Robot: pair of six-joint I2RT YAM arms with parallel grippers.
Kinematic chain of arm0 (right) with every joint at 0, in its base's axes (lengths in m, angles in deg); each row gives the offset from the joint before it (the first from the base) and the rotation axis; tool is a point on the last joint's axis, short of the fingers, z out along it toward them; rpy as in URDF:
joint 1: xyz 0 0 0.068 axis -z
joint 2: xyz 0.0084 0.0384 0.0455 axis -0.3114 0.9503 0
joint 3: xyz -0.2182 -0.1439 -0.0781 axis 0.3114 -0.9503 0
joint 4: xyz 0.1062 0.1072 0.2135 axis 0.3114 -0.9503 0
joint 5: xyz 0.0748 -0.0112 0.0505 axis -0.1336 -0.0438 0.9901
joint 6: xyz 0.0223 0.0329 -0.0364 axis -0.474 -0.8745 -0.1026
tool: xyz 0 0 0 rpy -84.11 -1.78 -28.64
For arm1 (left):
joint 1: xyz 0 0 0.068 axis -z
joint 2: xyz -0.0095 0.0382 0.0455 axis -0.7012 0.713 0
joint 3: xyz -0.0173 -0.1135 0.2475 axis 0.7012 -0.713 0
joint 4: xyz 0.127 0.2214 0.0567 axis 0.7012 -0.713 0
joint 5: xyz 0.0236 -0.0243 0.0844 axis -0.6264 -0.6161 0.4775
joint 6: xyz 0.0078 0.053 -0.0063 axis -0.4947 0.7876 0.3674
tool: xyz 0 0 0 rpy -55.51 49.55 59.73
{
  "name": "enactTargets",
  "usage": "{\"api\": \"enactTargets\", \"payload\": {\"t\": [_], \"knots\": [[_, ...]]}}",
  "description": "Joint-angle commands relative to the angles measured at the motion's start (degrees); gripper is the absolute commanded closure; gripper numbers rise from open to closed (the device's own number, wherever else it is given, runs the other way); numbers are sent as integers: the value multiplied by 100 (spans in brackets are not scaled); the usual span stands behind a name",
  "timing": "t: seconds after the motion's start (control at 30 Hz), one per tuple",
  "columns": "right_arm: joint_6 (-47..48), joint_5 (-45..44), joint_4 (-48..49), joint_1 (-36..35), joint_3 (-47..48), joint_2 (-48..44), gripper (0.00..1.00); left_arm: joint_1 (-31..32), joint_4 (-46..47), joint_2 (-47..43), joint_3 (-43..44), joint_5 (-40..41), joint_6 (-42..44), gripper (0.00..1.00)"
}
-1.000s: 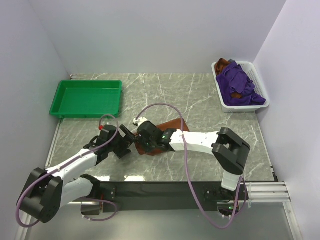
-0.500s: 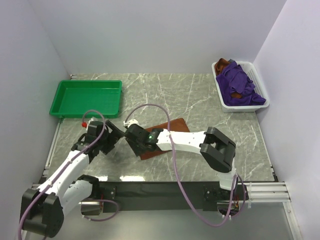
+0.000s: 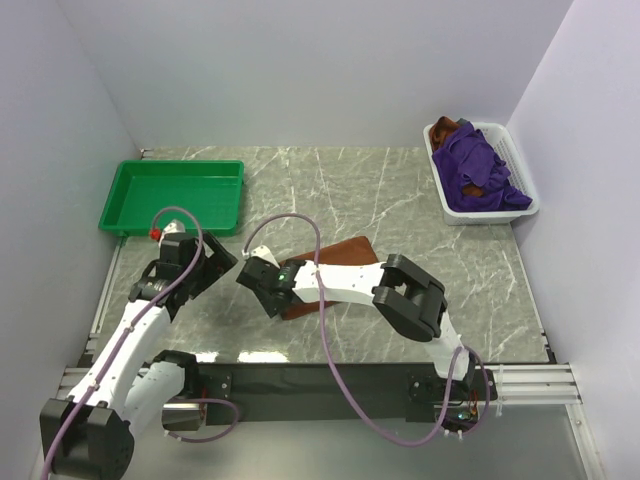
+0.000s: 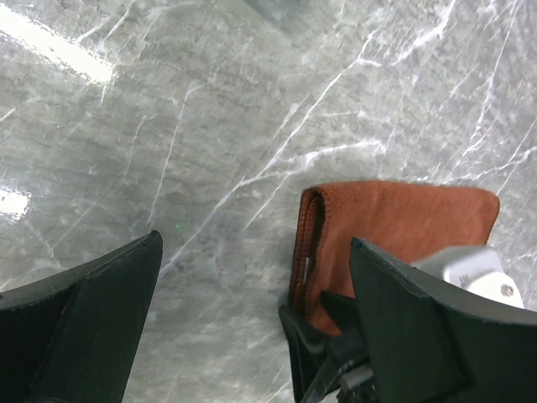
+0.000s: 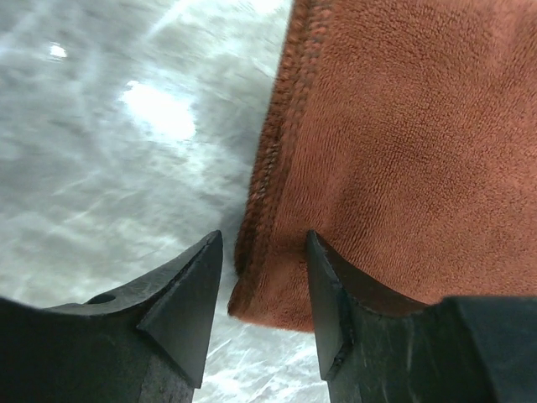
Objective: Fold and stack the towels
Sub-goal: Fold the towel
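Note:
A rust-brown towel (image 3: 342, 251) lies folded on the marble table, its doubled edge facing left (image 4: 403, 222). My right gripper (image 3: 258, 284) is low at the towel's near-left corner. Its jaws are open and stand either side of that corner (image 5: 262, 239), with a gap between the cloth (image 5: 403, 126) and the left finger. My left gripper (image 3: 214, 264) is wide open over bare table left of the towel (image 4: 256, 252), holding nothing. More towels, purple (image 3: 476, 162) and rust-brown, are heaped in the white basket (image 3: 524, 178) at the back right.
A green tray (image 3: 172, 166) sits at the back left, just beyond my left wrist. White walls close in the table on the left, back and right. The right arm's cable loops above the towel.
My right gripper has opened off the towel and come down a little. The left arm has drawn back to the left towards the green tray, still open.

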Motion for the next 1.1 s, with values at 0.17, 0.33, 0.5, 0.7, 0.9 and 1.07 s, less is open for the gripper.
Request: {"api": "enactTargets", "payload": {"t": [0.17, 0.33, 0.5, 0.7, 0.9, 1.07], "knots": [[-287, -380, -302, -56, 368, 262, 49, -29, 111, -123, 21, -191, 305, 1], [-331, -468, -538, -74, 579, 455, 50, -29, 199, -61, -22, -314, 322, 1], [-393, -574, -697, -92, 606, 622, 53, -29, 261, -43, -40, -411, 322, 1], [-419, -250, -356, -92, 168, 177, 54, -29, 357, 9, -93, -560, 349, 1], [-331, -205, -47, 84, -158, -1045, 39, -20, 331, 71, -93, -946, 297, 1], [-515, 75, 145, 759, -992, -2021, 36, 365, 340, 27, -268, -1246, -125, 1]]}}
